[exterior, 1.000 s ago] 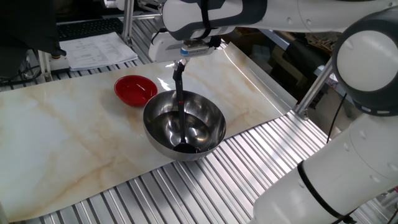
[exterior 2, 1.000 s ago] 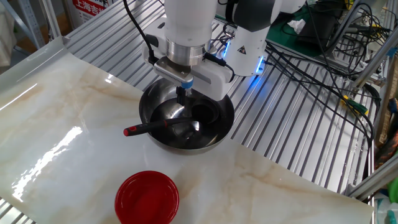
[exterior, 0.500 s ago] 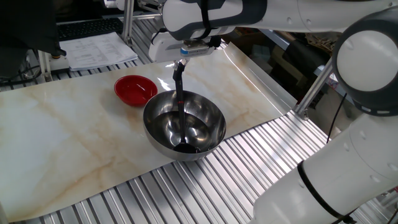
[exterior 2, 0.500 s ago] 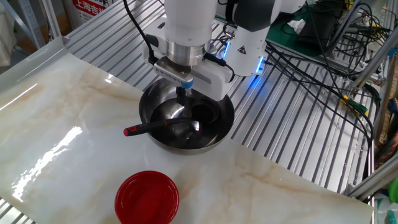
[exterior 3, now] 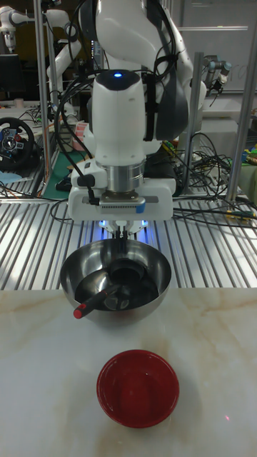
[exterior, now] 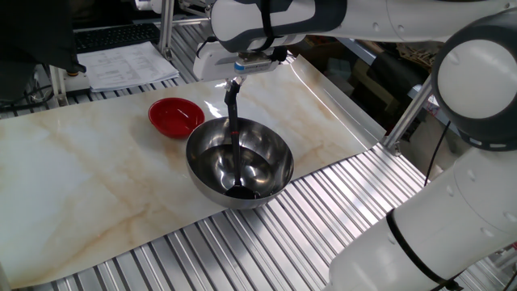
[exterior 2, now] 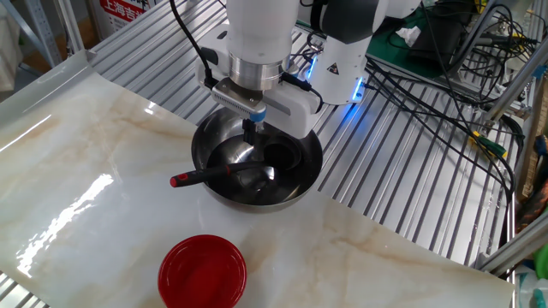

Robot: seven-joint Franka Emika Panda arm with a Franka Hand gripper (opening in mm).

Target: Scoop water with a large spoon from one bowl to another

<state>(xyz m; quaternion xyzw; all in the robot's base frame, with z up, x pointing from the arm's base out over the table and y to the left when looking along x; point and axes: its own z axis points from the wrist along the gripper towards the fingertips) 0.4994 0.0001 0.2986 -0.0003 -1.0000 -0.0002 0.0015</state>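
One ladle (exterior 2: 224,174) lies loose in the steel bowl (exterior 2: 295,184); the gripper (exterior 2: 251,130) hangs above, its opening unclear.

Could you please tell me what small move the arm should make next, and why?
Probably shift the end effector across to the ladle handle and lower it for a grasp. The ladle lies loose in the steel bowl, with its scoop at the bottom and its handle leaning out over the rim. The end effector hangs over the bowl's other side, apparently holding nothing.
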